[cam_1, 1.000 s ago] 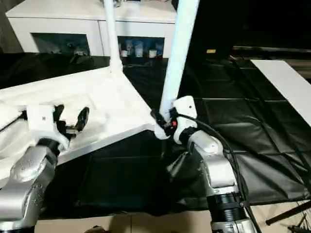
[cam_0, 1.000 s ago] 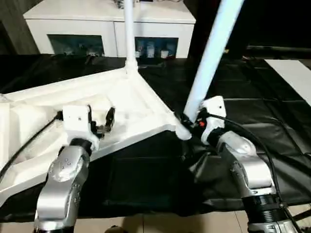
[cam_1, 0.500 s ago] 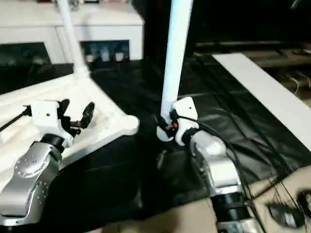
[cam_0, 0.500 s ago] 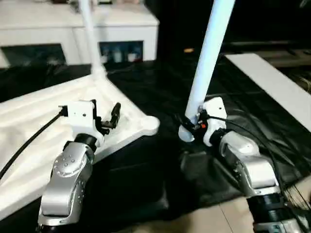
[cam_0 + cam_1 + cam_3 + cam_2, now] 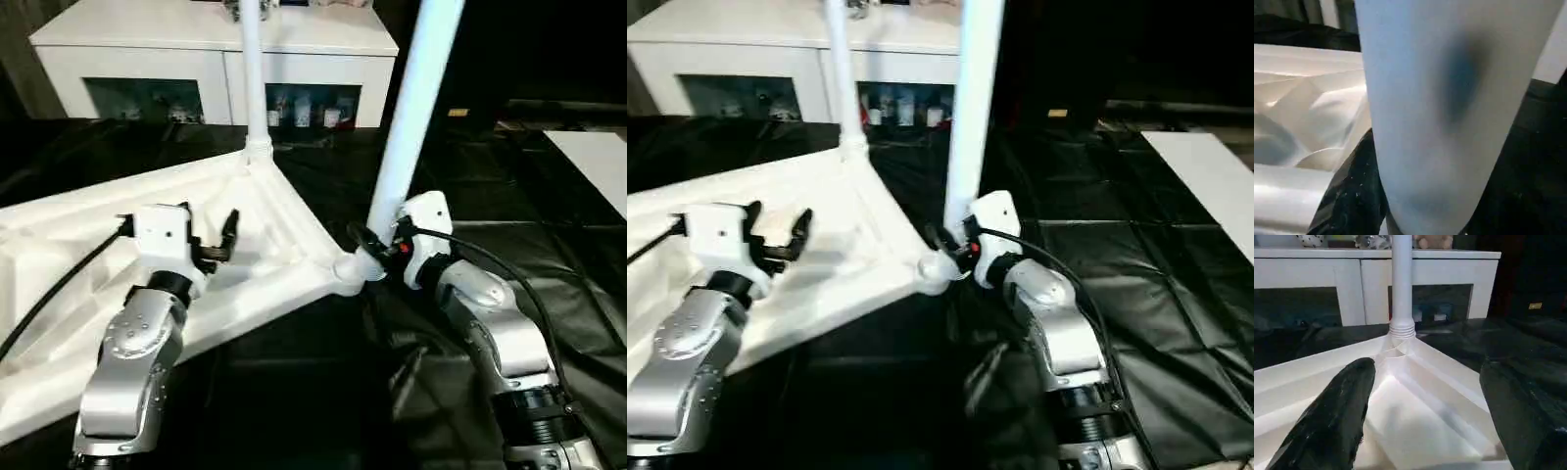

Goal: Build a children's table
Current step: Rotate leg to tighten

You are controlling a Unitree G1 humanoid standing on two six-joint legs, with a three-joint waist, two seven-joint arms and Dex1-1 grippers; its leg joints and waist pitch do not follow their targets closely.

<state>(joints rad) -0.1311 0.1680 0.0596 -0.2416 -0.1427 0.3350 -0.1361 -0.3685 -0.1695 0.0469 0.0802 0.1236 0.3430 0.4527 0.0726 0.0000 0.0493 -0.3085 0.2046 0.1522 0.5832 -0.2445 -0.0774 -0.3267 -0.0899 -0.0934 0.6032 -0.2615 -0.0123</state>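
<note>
My right claw [image 5: 370,243] grips a white leg [image 5: 409,117] near its lower end, that end at the tabletop's [image 5: 59,294] near corner socket [image 5: 349,270]. My left claw [image 5: 214,238] hangs over the upturned tabletop with its black fingers [image 5: 1337,416] spread wide, holding nothing. The tabletop lies underside up on the black sheet [image 5: 549,245]. Farther off, a second leg [image 5: 253,69] stands upright in the far corner socket. Behind it stands a white cabinet [image 5: 206,49] with glass doors.
</note>
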